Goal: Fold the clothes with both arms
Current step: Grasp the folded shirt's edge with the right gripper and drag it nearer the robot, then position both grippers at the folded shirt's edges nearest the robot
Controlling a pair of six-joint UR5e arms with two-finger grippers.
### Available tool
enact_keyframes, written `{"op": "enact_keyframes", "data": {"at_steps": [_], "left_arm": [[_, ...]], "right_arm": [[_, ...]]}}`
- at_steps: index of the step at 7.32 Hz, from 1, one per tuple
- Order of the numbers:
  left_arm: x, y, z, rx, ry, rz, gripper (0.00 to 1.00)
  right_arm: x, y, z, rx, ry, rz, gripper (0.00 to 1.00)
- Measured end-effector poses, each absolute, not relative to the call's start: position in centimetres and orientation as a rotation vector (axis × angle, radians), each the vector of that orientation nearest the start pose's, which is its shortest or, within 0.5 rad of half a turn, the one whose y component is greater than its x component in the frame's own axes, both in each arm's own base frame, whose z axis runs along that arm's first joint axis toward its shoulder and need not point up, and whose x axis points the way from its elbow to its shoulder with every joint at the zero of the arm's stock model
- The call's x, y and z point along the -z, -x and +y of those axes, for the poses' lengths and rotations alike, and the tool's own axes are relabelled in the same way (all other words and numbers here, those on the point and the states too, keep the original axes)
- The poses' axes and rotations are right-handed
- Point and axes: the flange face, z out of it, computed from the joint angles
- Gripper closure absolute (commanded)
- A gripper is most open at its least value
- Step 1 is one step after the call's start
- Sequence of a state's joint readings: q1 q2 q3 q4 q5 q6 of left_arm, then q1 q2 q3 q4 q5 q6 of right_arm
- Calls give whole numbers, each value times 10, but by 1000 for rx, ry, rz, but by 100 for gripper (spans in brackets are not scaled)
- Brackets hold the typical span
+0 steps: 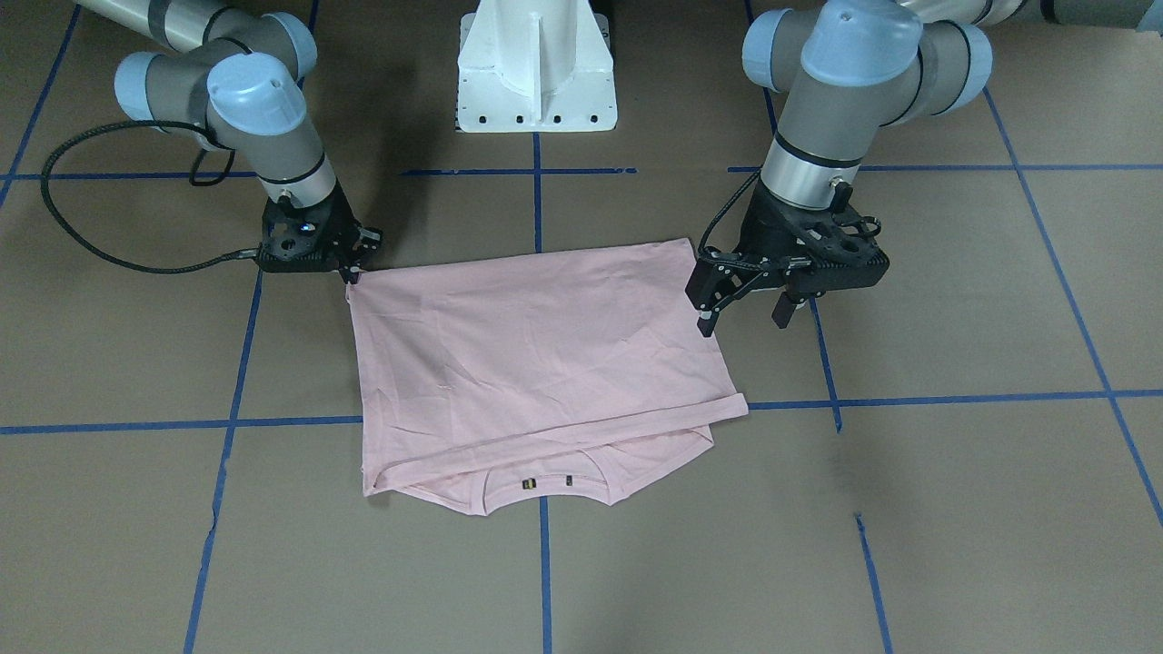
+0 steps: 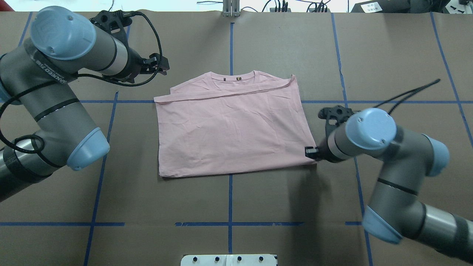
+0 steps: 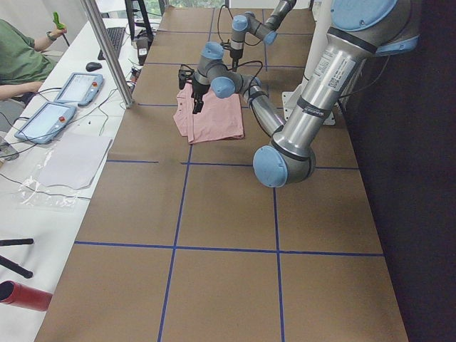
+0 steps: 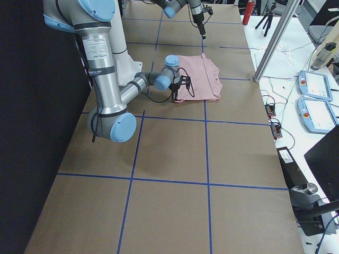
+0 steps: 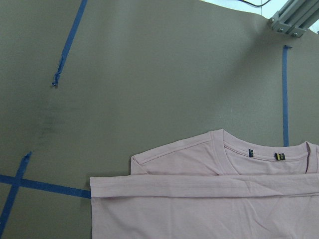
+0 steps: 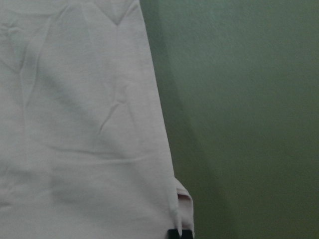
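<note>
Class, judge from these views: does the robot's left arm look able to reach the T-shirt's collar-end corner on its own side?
Probably yes. The left gripper hangs open beside that corner of the T-shirt, only bare table between; the right gripper pinches the opposite near corner.

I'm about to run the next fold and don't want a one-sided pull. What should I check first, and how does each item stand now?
1. Right gripper grips the T-shirt corner: ok, closed on the corner nearest the robot.
2. Left gripper grips cloth: not ok, open, raised and empty.
3. T-shirt lies flat on the table: ok, only light wrinkles.
4. Folded-over hem square with the collar: not ok, it runs slanted.
5. Layers underneath are smooth: cannot tell, hidden.
</note>
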State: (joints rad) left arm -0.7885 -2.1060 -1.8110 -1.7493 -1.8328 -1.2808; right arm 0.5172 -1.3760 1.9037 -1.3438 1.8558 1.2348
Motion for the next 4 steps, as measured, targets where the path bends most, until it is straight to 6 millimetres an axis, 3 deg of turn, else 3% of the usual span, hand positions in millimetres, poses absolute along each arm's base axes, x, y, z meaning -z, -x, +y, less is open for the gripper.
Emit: {"op": "enact_keyframes", "data": {"at_steps": [3,4], "left_arm": [[-217,-365,-517,327,-293,963,0],[-215,-367,-514,328,-289,968,0]], "right_arm": [[-403,399,-245,22,79,-776,100],[-398,397,-204,52,152,-776,52]]}}
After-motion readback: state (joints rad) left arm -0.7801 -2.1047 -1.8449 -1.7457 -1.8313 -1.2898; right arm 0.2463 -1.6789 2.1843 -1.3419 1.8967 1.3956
